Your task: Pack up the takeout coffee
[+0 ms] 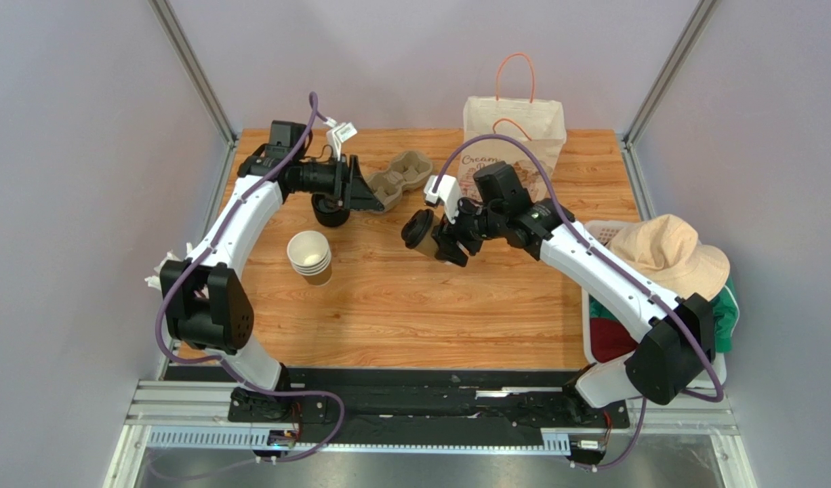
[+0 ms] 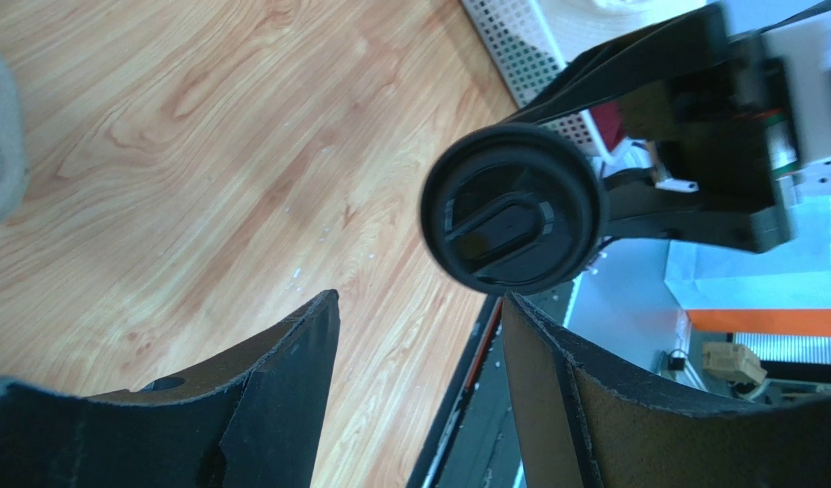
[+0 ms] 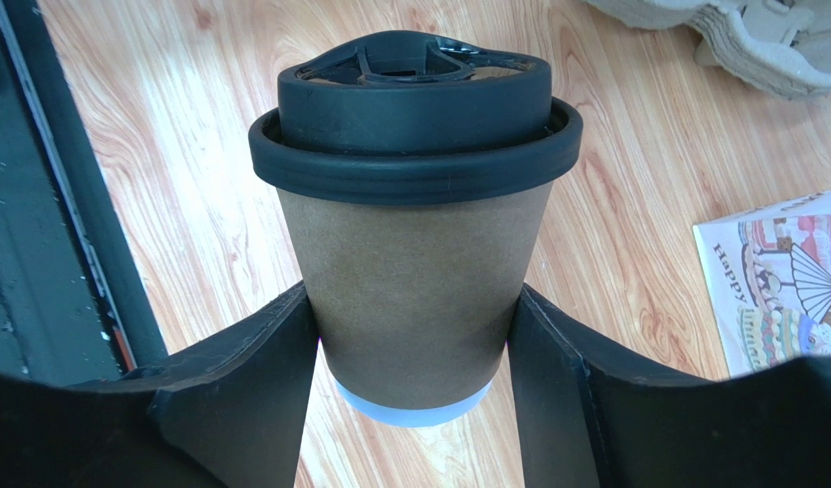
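right pincer (image 3: 414, 330) grips coffee (image 3: 414, 264) below lid (image 3: 414, 112), held off worktop (image 1: 440, 315), likely bound for carrier (image 1: 401, 175) | left pincer (image 2: 420, 310) open, empty, beside carrier

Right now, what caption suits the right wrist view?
Right gripper holds the lidded takeout coffee by its kraft body over the wooden table, cup carrier and printed bag at the edges.
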